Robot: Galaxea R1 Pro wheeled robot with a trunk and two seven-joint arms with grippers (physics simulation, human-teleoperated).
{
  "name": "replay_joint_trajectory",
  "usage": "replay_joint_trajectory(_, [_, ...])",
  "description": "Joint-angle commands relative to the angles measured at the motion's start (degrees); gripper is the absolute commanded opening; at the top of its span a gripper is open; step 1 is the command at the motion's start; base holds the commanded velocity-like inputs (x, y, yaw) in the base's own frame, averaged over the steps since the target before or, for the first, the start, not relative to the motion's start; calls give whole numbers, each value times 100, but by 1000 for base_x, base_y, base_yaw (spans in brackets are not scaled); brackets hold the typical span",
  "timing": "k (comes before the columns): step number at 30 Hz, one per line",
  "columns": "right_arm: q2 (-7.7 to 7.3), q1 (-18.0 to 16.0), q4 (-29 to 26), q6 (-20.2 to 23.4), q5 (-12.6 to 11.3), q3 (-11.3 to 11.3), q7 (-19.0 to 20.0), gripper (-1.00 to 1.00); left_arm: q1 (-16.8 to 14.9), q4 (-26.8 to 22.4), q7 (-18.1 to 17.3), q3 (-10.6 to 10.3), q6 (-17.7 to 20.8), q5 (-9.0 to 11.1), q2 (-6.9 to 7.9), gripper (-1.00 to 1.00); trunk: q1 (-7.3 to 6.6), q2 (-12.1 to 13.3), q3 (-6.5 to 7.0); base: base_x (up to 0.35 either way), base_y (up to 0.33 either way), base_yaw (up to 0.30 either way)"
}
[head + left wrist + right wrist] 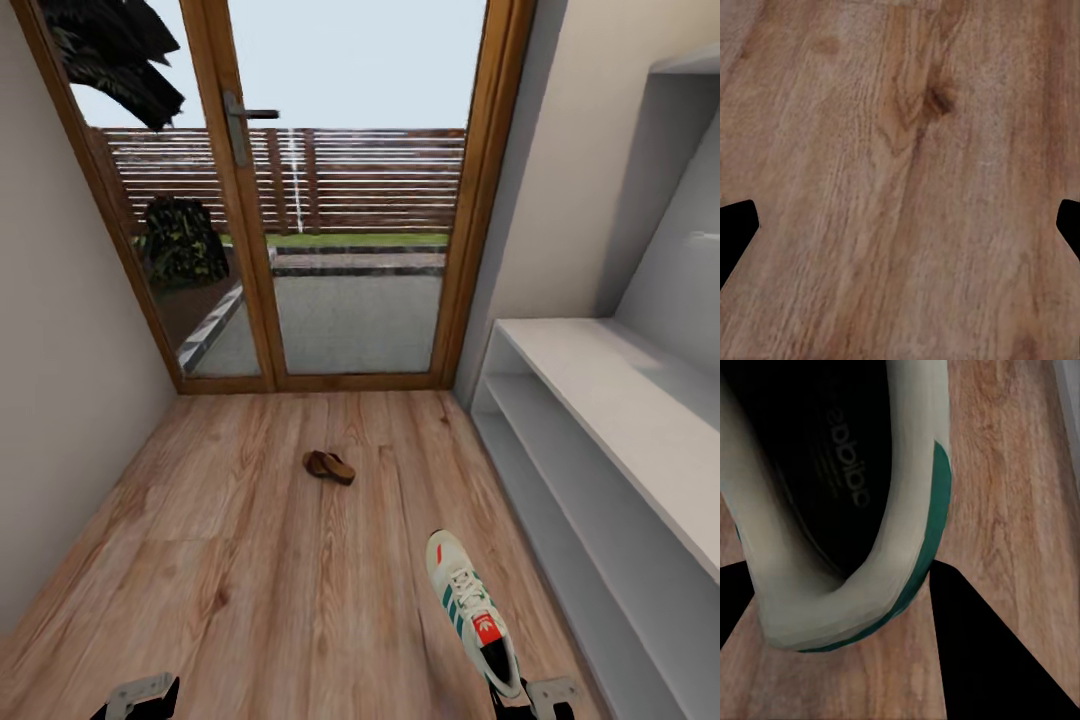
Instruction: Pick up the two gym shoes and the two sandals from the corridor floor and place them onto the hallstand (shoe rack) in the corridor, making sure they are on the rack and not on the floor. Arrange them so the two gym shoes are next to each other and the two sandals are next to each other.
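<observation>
A cream-white gym shoe [470,608] with green stripes and a red tongue label hangs toe-forward just above the corridor floor [250,560]. My right gripper [532,700] is shut on its heel. In the right wrist view the heel rim [907,547] sits between the two black fingers of the right gripper [844,585]. Dark brown sandal leather [329,466] lies on the floor further ahead, too small to tell whether it is one sandal or two. The light-grey hallstand [620,395] runs along the right wall. My left gripper [135,695] is open over bare planks [900,150].
A glazed wooden door [330,200] closes the corridor's far end. A plain wall [60,330] bounds the left side. A tall grey recess [670,200] rises above the hallstand at the right.
</observation>
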Motion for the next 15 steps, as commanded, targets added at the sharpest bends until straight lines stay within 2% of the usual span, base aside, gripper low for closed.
replay_joint_trajectory(1, [1,-3,0,-19,-1,-49,56,-100,-6,8,-57,48,-11,11,-1,100,3,-2,-5,339,0,241])
replay_joint_trajectory(6, [1,-6,0,-19,-1,-50,66,-100,-5,8,-57,48,-11,11,-1,100,3,-2,-5,339,0,118])
replay_joint_trajectory(15, [1,-4,0,-19,-1,-54,74,-100,-4,8,-57,48,-10,11,-1,100,3,-2,-5,339,0,18])
